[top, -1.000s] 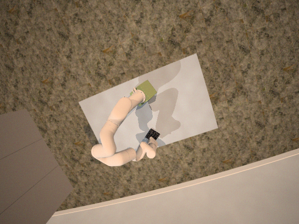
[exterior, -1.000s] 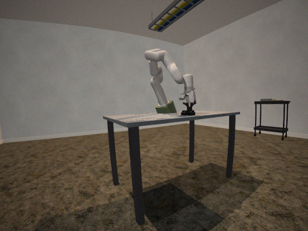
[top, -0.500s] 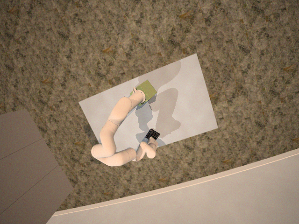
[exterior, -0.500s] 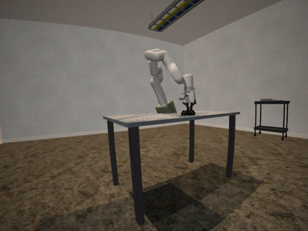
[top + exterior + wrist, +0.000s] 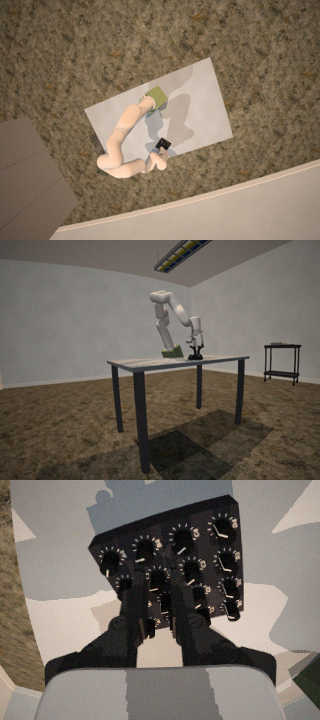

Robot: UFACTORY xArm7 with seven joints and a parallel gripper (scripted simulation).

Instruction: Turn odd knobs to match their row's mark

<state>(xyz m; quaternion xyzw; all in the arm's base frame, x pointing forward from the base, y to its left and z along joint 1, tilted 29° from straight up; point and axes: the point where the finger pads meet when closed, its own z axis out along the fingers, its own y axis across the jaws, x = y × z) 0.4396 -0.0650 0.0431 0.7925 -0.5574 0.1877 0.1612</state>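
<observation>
The black knob box (image 5: 164, 143) stands on its feet on the white table near its edge; it also shows in the side view (image 5: 195, 357) and in the wrist view (image 5: 170, 567). Its knobs carry white lines, and the printed names are too small to read. My gripper (image 5: 158, 585) points straight down over the box, also seen in the side view (image 5: 195, 351). Its two dark fingers stand slightly apart on either side of one knob (image 5: 159, 580) in the box's inner columns. They do not squeeze it. The near knobs are partly hidden by the fingers.
The arm's green base block (image 5: 156, 97) stands on the table (image 5: 160, 113) behind the box. The table edge lies close to the box on the near side. A black cart (image 5: 281, 360) stands far off by the wall.
</observation>
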